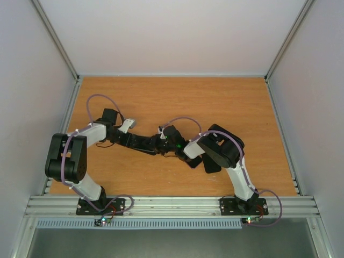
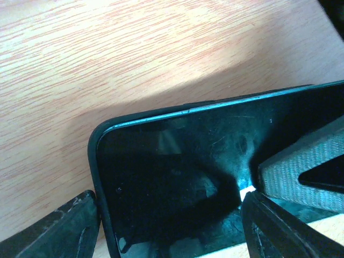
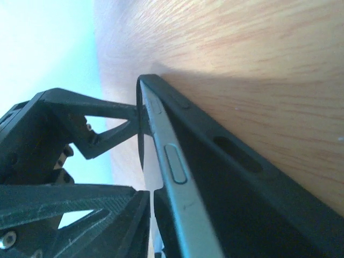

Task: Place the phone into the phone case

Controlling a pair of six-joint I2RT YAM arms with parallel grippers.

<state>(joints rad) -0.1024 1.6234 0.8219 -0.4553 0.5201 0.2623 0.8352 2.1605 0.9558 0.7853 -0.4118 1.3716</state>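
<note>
Left claw (image 2: 169, 200) spread wide over the likely slick, rigid phone (image 2: 177, 161), part-seated in its pliable phone case (image 2: 95, 156) and best pressed along the edges; right claw (image 1: 187, 156) grip cannot be told.

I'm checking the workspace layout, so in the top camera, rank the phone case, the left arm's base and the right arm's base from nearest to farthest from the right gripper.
1. The phone case, mid-table, right at the right gripper.
2. The left arm's base, at the near edge, left side.
3. The right arm's base, at the near edge, right side.
</note>
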